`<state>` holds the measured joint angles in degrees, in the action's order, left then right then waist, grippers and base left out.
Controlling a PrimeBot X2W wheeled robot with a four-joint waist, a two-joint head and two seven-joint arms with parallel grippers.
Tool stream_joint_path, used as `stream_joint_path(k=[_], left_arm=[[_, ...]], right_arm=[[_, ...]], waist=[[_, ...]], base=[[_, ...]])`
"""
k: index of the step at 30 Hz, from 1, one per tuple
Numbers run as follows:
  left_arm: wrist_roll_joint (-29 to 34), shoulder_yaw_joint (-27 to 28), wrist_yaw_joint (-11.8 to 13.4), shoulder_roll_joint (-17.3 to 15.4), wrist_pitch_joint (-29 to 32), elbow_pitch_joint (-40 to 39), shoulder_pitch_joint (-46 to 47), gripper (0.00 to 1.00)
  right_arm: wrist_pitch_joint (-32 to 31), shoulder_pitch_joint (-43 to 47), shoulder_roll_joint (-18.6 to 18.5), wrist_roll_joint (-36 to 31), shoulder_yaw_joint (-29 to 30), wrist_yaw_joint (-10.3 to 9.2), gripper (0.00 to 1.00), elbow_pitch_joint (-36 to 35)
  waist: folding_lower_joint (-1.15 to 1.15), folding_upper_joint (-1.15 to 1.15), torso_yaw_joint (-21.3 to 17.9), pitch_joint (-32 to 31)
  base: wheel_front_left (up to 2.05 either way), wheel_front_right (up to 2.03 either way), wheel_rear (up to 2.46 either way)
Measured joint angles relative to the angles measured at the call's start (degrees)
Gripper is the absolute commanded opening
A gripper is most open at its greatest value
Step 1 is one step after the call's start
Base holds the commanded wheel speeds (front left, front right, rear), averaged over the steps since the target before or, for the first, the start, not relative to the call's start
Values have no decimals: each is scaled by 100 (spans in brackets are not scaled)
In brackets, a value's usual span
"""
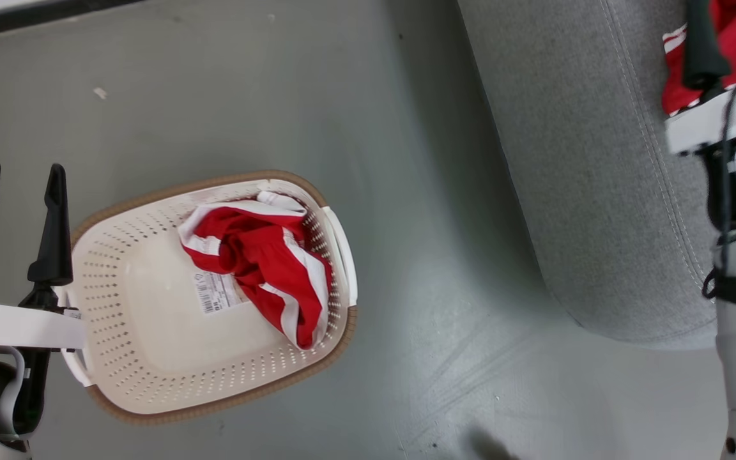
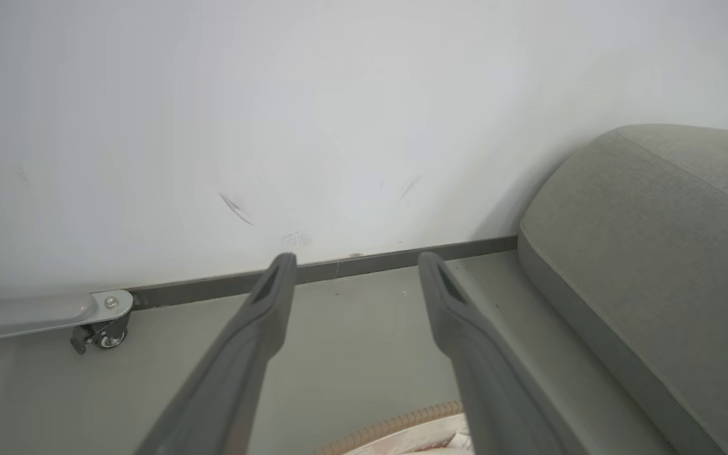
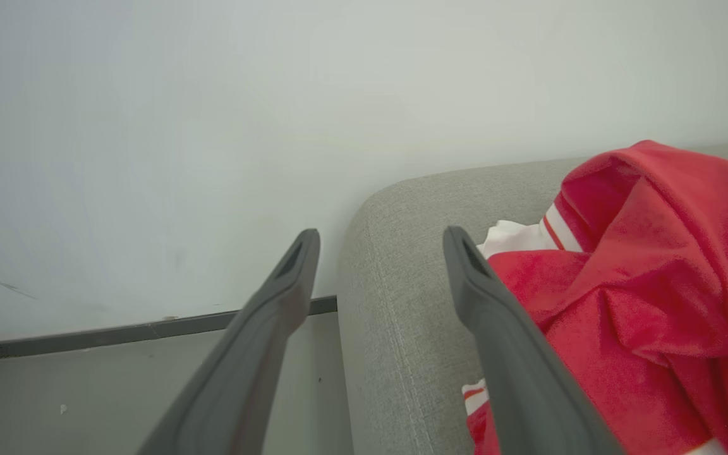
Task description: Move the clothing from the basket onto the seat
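Presently, the basket [image 1: 151, 358] stands on the grey floor [image 1: 406, 160], well apart from the sofa [image 1: 585, 191].

The first garment [image 1: 259, 255], red with white panels, lies bunched inside the basket against its right-hand wall. One white edge reaches up to the brown rim. A printed label [image 1: 214, 292] on the basket's bottom sits just beside this garment, touching its lower edge.

The second garment [image 3: 642, 303], red with white-and-red striped trim, rests in a heap on the sofa near its rounded end. In the head view it appears at the upper right, partly hidden by the right arm.

Left gripper [image 2: 357, 262]: the fingers are spread wide with nothing between them. In the head view it sits at the lower left, just beside the basket's left end, fingers pointing up the view. Its wrist view faces a white wall [image 2: 339, 126] with a dark skirting strip [image 2: 212, 281] and a small castor [image 2: 102, 332] at the left. The basket's brown rim shows at the bottom edge.

Right gripper [image 3: 382, 240]: the fingers are spread wide and hold nothing. It is positioned over the sofa's edge. One finger crosses in front of the second garment, and whether it touches the cloth cannot be told. The other finger lies over the floor side.
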<state>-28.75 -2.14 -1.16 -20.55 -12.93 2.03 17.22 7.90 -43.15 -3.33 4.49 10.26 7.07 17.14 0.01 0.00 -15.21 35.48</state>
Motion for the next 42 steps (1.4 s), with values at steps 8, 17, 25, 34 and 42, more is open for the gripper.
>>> stream_joint_path(k=[8,17,25,34,42], left_arm=[[1,15,0,190,-87,113,-1,100],[-103,169,32,474,-132,367,-16,100],[-85,181,-37,558,-137,541,-192,100],[85,428,-160,664,-154,512,-332,100],[315,587,-305,862,-154,452,-712,100]], right_arm=[[178,188,-2,-8,-565,1,100,68],[456,469,-65,16,-1134,1,100,321],[632,777,-213,152,-1503,1,100,345],[655,1155,-268,201,-1628,0,100,268],[655,1657,-279,266,-1486,1,100,-43]], waist=[[0,0,232,-324],[0,0,498,-740],[0,0,705,-1132],[0,0,866,-1541],[0,0,987,-1961]], base=[[0,0,0],[0,0,0],[0,0,0],[0,0,0],[0,0,0]])
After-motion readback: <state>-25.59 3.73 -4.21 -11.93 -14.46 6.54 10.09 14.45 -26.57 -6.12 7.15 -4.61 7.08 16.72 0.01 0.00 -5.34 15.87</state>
